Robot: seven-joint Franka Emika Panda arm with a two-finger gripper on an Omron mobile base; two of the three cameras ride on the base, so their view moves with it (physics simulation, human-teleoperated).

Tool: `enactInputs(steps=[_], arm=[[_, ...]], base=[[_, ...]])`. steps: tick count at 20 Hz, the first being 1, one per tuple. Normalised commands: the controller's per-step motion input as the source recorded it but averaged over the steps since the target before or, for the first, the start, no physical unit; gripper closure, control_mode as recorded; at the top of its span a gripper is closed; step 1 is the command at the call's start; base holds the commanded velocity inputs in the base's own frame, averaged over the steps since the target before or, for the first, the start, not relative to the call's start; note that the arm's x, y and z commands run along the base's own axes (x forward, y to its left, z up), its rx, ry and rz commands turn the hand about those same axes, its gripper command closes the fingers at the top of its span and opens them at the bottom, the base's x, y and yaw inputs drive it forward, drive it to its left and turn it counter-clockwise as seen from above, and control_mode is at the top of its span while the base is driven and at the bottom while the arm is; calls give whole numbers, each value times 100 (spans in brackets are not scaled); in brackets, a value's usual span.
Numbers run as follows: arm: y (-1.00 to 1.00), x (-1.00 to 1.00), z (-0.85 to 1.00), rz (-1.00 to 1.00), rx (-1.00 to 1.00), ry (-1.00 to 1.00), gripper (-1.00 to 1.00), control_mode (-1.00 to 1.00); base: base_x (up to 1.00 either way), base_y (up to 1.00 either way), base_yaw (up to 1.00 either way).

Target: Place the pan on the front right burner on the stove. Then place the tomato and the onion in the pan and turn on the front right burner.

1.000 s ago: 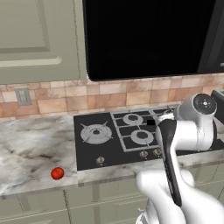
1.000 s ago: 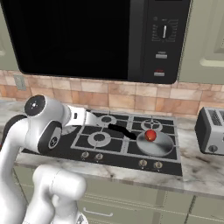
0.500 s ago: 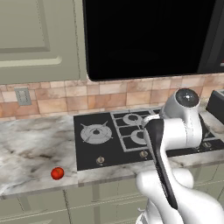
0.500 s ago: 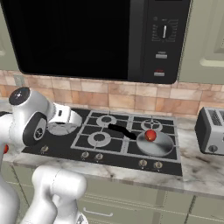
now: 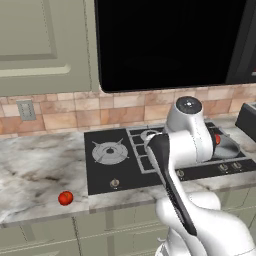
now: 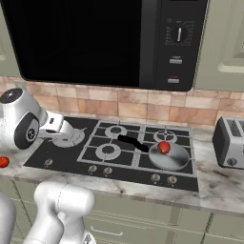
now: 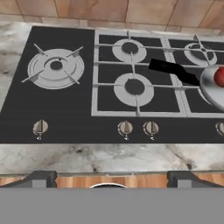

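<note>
The shiny pan (image 6: 172, 158) sits at the front right of the black stove (image 6: 71, 155), its black handle (image 6: 132, 142) pointing back-left; the front right burner is hidden under it. A red ball (image 6: 164, 147) lies in the pan, and I cannot tell whether it is the tomato or the onion. A second red ball (image 5: 65, 198) lies on the counter left of the stove. The hand view shows the pan (image 7: 213, 89) at its right edge. My gripper (image 7: 112, 179) hangs open and empty above the stove's front left, well left of the pan.
Silver knobs (image 7: 125, 127) line the stove's front edge. A star-shaped burner (image 7: 56, 66) lies at the left and two round burners (image 7: 134, 87) sit in the middle. A toaster (image 6: 229, 143) stands right of the stove. A microwave (image 6: 176, 43) hangs above.
The arm has swung leftward, carrying the open hand from over the middle of the stove toward its left side. Pan and red balls have not moved.
</note>
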Motion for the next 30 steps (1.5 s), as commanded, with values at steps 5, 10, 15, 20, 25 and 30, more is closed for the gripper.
enactInputs(steps=[5,10,15,20,25,30], arm=[[46,0,-32,0,3,4,-100,-100],[48,0,-35,0,2,1,-100,-100],[48,0,-31,0,3,0,-100,-100],[49,0,-23,0,4,0,-100,-100],[47,0,-20,0,5,0,-100,-100],[50,0,-21,0,4,1,-100,-100]], base=[[0,0,0],[0,0,0],[0,0,0],[0,0,0],[0,0,0],[0,0,0]])
